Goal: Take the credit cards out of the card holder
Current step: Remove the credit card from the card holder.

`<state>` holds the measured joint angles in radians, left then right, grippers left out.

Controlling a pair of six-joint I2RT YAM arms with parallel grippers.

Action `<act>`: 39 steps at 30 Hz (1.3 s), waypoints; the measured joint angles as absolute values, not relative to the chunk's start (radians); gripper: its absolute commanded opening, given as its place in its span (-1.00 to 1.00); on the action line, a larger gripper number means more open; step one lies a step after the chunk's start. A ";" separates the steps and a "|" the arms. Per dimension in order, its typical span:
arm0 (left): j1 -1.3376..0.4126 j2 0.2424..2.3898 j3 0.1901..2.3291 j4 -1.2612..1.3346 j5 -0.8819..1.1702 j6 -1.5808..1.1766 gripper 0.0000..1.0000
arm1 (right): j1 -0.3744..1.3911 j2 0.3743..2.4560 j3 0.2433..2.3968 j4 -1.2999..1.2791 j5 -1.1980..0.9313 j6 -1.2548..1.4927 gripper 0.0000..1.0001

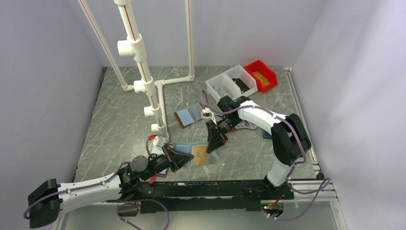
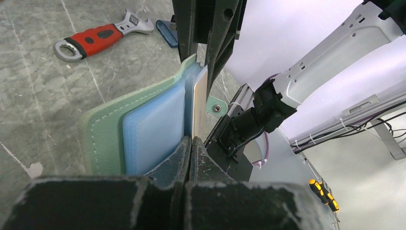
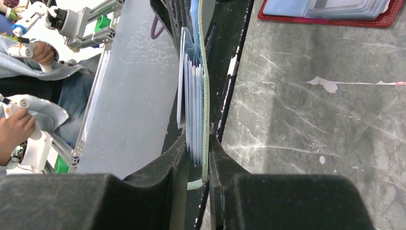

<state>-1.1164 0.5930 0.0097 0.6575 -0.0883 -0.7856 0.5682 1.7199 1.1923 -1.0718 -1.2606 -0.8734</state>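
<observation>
While your left gripper (image 2: 191, 142) has its jaws closed at the middle of the holder (image 2: 107, 127), you are at the pull-out step. A tan card (image 2: 200, 93) sits in the sleeves right at those fingertips, but you cannot tell whether they pinch the card alone or its sleeve too. The holder hangs between the two arms near the table's (image 1: 119, 124) front, green cover toward the surface. Your right gripper (image 3: 206, 143) is clamped on its far end, cover and blue sleeves together. Your next move looks to be a straight draw back along the card's plane with the left, and the right will soon let go. Room is tight: a maroon folder (image 1: 160, 173) lies just beside the left gripper, a brown folder (image 1: 190, 115) lies behind, and a wrench (image 2: 93, 38) lies beyond the right gripper.
</observation>
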 measured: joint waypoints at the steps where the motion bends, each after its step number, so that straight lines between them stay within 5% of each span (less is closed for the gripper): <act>1: -1.116 0.579 0.010 0.639 -0.090 -0.788 -1.00 | 0.570 1.720 1.192 -1.071 -1.261 -0.875 -1.00; 39: -1.116 0.313 0.012 0.243 -0.144 -0.807 -1.00 | 0.545 1.835 1.211 -1.131 -1.130 -0.973 -1.00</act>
